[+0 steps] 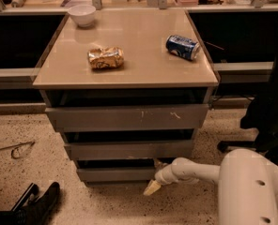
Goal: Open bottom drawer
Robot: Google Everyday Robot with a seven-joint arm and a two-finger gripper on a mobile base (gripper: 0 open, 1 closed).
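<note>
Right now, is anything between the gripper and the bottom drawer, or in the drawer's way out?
Nothing visible. The gripper sits at the right end of the bottom drawer, and the dark thing on the floor lies well to its left.

1. You have the bowl (81,14) at the back left corner of the desk (143,76).
2. The snack bag (105,57) lies left of the desk's centre, and the can (182,47) lies near the right edge.
3. Three drawers stack below the front edge, with the bottom drawer (115,174) lowest.
4. Your claw (152,187) sits just before the bottom drawer's right end, low by the floor, with its arm (195,170) reaching in from the right.
</note>
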